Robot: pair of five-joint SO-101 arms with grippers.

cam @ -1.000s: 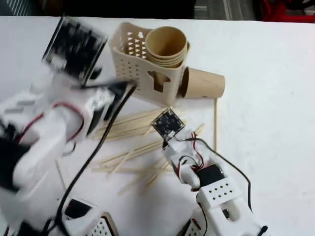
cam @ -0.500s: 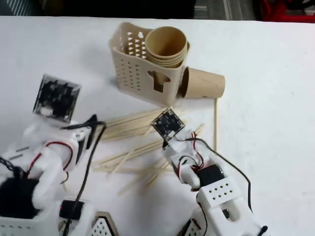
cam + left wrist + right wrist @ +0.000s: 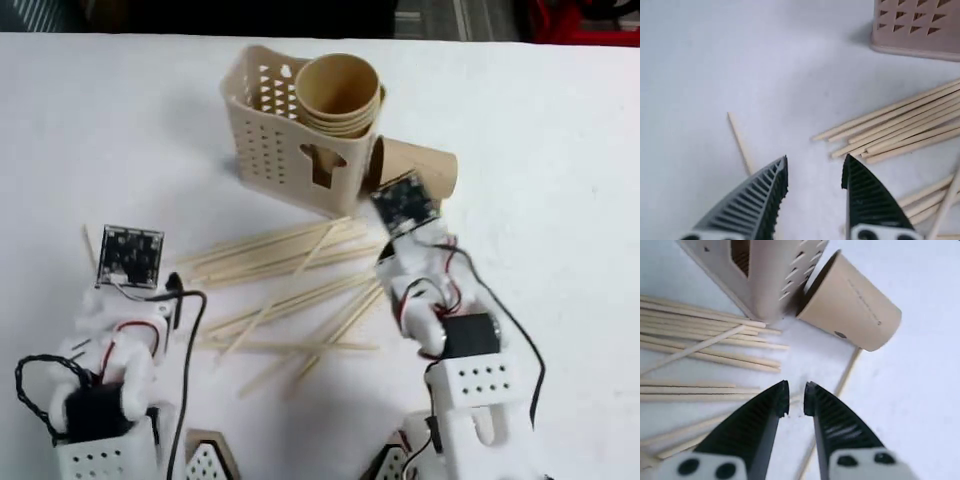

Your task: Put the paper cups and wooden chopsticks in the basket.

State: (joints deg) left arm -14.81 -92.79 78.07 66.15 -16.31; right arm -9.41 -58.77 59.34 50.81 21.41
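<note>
A beige perforated basket (image 3: 272, 140) stands at the back with stacked paper cups (image 3: 338, 92) inside it. One more paper cup (image 3: 432, 170) (image 3: 852, 302) lies on its side against the basket's right side. Several wooden chopsticks (image 3: 285, 285) are scattered on the table in front. My right gripper (image 3: 796, 392) hovers just in front of the lying cup, open by a narrow gap and holding nothing; one chopstick (image 3: 847, 371) runs beside it. My left gripper (image 3: 815, 167) is open over bare table, between a lone chopstick (image 3: 740, 142) and a bundle of chopsticks (image 3: 900, 131).
The white table (image 3: 560, 150) has free room to the right and at the back left. The left arm (image 3: 120, 330) sits at the front left, the right arm (image 3: 450, 330) at the front right. The basket's corner (image 3: 920, 27) shows beyond the left gripper.
The left arm has swung back from beside the basket to the front left. The right arm has moved up to the lying cup.
</note>
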